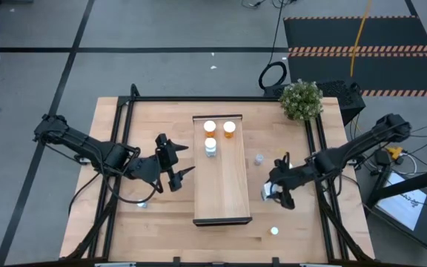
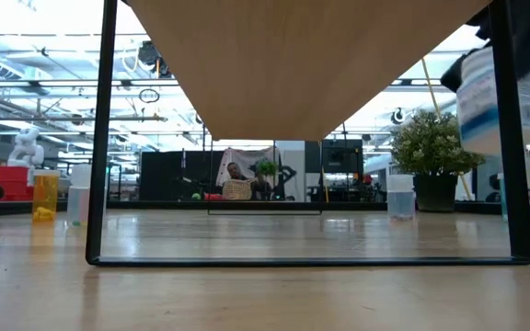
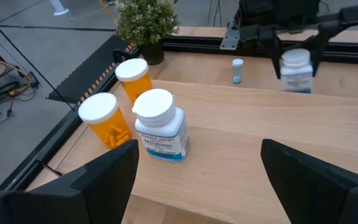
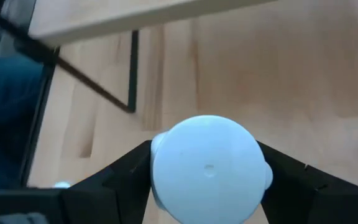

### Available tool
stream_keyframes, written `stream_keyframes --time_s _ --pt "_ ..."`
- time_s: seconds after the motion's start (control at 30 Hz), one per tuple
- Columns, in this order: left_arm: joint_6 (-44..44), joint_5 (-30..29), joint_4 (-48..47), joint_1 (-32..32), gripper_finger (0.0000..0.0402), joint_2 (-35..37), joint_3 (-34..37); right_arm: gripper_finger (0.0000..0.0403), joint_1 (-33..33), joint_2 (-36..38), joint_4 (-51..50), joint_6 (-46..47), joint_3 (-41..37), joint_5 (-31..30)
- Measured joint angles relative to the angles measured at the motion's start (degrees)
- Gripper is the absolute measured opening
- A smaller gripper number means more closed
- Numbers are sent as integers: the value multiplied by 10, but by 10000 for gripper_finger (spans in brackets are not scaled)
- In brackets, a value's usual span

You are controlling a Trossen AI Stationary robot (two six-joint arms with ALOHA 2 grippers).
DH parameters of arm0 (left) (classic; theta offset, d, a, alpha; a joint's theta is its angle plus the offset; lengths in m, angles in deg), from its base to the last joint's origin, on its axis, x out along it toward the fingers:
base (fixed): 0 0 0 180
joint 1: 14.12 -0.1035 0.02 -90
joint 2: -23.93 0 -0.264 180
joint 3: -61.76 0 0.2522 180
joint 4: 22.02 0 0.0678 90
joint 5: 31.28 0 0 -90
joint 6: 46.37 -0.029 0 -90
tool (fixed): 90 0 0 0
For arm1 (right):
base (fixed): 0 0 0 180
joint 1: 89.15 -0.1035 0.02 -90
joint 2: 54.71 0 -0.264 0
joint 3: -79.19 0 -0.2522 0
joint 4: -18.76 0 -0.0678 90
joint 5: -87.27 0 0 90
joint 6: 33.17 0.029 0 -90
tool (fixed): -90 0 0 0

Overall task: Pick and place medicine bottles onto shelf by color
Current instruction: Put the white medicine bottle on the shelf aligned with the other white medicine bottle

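The shelf [image 1: 224, 196] is a long light-wood tray on black legs in the middle of the table. At its far end stand two orange medicine bottles [image 3: 107, 121] [image 3: 133, 78] and a white one with a blue label [image 3: 160, 127]. My left gripper [image 1: 178, 169] hovers open just left of the shelf, facing those bottles, with nothing between its fingers. My right gripper [image 1: 273, 191] is right of the shelf, shut on another white medicine bottle [image 3: 296, 70]. A small clear bottle [image 1: 259, 159] stands on the table near it. My right gripper pinches the white bottle between its two fingers [image 4: 117, 177], one on either side just below the round white cap [image 4: 207, 165]. The fingers come slanting down from the table's right. The bottle is roughly upright and lifted clear of the table [image 2: 486, 92].
A potted plant [image 1: 301, 99] stands at the table's far right corner. Another white-capped bottle [image 1: 274, 231] sits near the front edge on the right, and a small one [image 1: 142, 204] under the left arm. Black frame rails [image 1: 117, 148] run along both sides.
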Motion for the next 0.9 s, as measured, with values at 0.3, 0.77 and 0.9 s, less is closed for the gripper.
stream_keyframes --time_s 0.3,0.77,0.9 --pt "-1 0 0 0 340 0 0 235 34 5 -137 14 98 -28" --pt "-6 0 3 0 340 0 0 234 111 -81 -246 -83 299 -76" --pt "-6 0 3 0 340 0 0 234 135 -126 -256 -125 353 -75"
